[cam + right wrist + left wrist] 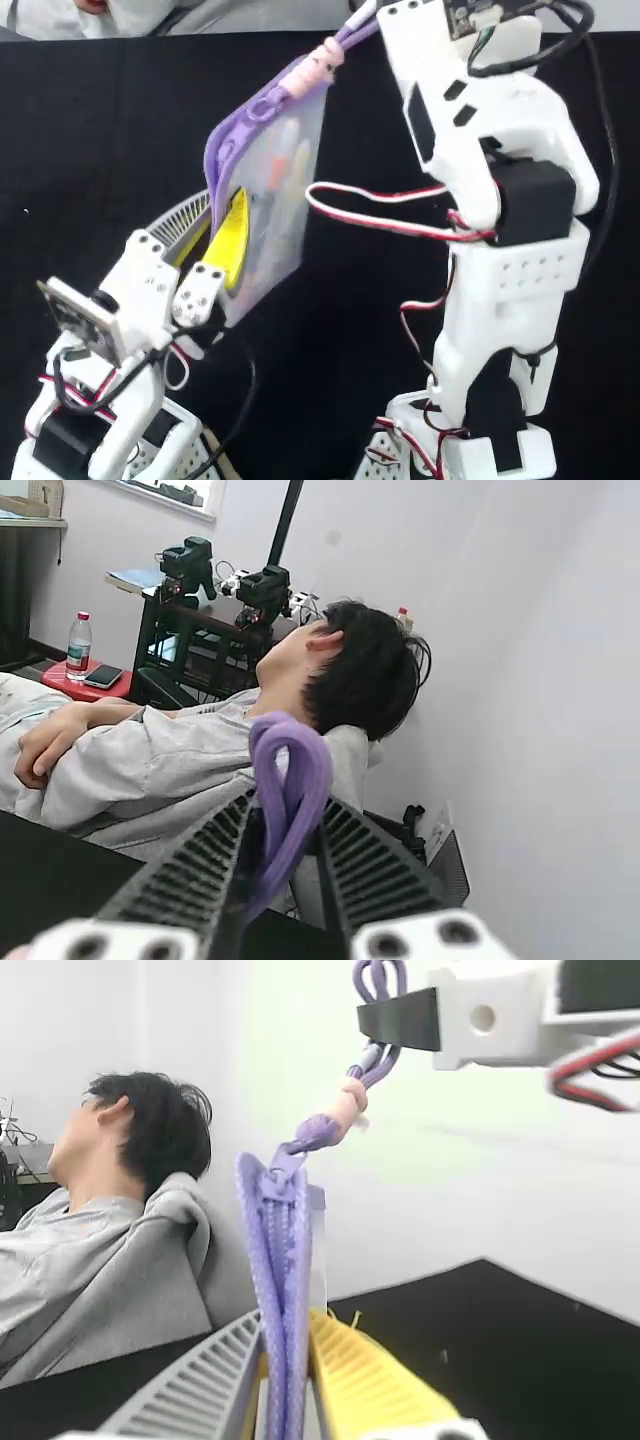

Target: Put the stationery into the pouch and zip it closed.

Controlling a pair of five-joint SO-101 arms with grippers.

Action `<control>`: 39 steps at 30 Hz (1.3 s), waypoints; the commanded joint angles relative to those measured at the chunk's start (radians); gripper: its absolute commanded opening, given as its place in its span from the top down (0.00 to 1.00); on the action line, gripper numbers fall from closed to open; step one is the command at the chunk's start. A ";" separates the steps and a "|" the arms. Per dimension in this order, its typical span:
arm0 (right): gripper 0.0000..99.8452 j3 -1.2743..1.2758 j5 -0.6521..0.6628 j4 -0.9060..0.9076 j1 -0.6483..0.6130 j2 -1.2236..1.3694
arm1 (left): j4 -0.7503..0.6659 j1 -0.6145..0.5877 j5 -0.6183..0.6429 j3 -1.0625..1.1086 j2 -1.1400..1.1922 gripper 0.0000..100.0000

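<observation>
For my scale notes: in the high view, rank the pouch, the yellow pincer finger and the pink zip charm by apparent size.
1. pouch: clearly largest.
2. yellow pincer finger: mid-sized, lying against the pouch's lower edge.
3. pink zip charm: smallest, though it hangs higher, so nearer the camera.

white wall (520, 630), black tabletop (100, 130), cluttered desk (196, 604) behind.

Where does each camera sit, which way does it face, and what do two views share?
High: fixed above, facing down on the table; both arms show, with the pouch between them.
Left wrist: on the left arm, facing along the left hand, shut on the pouch, toward the right hand.
Right wrist: on the right arm, facing the room past its hand, shut on the loop.
Both wrist views share the loop.
</observation>
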 commanded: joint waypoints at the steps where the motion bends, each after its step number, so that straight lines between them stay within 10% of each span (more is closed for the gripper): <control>1: 0.99 0.041 -0.003 -0.077 0.052 -0.005 | 0.052 0.007 -0.055 -0.015 -0.058 0.97; 39: 0.99 0.716 0.077 -0.655 0.324 0.105 | 0.069 -0.030 -0.008 -0.200 -0.213 0.97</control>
